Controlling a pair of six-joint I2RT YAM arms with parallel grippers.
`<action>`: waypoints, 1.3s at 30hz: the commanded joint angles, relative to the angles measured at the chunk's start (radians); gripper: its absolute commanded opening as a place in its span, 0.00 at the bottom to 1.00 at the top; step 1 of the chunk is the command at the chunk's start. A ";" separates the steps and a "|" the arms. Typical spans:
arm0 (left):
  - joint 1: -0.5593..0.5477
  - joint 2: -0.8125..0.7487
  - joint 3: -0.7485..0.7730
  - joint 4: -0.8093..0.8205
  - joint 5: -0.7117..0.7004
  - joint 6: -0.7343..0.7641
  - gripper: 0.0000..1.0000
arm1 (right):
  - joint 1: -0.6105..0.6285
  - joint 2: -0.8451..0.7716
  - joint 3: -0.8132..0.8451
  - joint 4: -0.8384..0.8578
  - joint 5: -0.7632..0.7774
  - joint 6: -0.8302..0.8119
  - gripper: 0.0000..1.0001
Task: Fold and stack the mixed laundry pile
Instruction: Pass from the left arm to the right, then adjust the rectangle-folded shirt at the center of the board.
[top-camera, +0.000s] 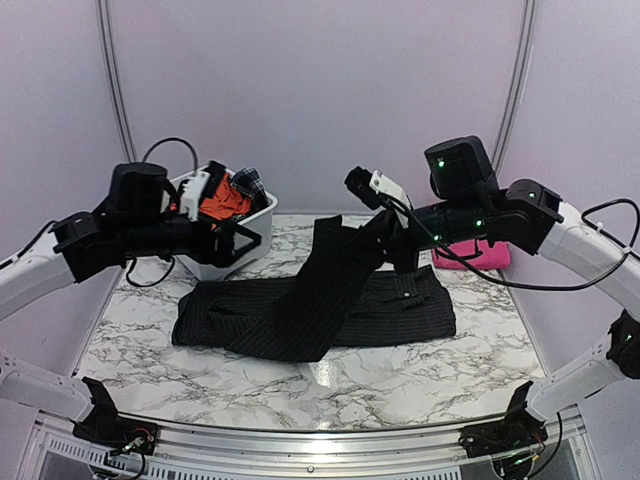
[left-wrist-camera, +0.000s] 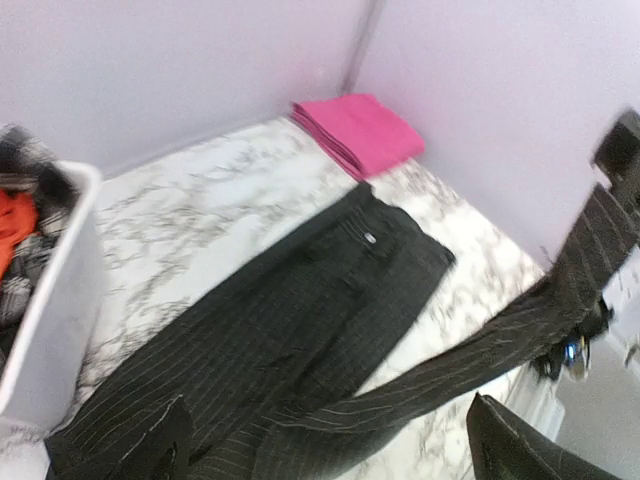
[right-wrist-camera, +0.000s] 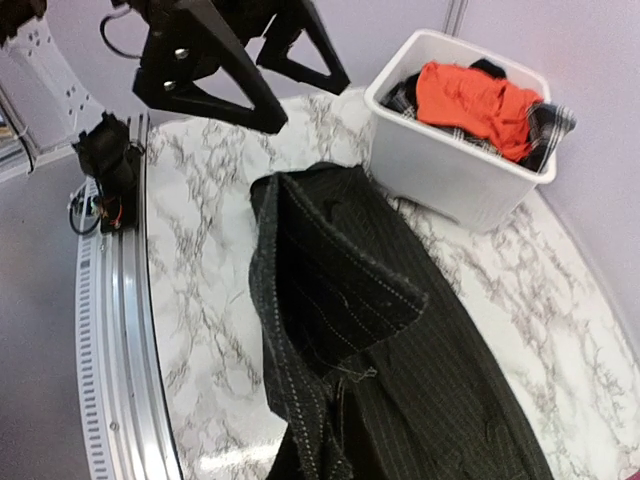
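Right gripper (top-camera: 375, 235): clamped on the hem end of one leg of the black pinstriped trousers (top-camera: 320, 310), holding it raised above the marble table (top-camera: 400, 380). Its wrist view shows the cloth hanging down from the grip; the fingers themselves are partly hidden by fabric.

Left gripper (top-camera: 248, 243): fingers spread wide, nothing between them, hovering just in front of the white tub (top-camera: 262, 222).

Trousers: body flat on the table centre, long axis running left to right in the top view. The waistband, with its button, is at the right end and points toward the folded magenta cloth (top-camera: 480, 255). The other end lies to the left, near the tub. The held leg is doubled back over the flat part and runs diagonally from the front-left edge up to the right gripper.

Magenta cloth: folded, at the rear right of the table, near the waistband but apart from it.

Tub: rear left, containing an orange garment (top-camera: 222, 203) and a dark plaid piece (top-camera: 250, 182), both crumpled.
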 joint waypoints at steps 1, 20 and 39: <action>0.150 -0.122 -0.144 0.184 -0.192 -0.282 0.99 | -0.007 -0.030 0.107 0.117 0.055 0.053 0.00; 0.267 -0.184 -0.387 0.005 -0.238 -0.540 0.96 | -0.361 0.240 0.347 0.318 0.020 0.256 0.00; 0.292 0.185 -0.322 0.036 0.042 -0.544 0.56 | -0.284 0.091 0.218 0.360 -0.316 0.385 0.00</action>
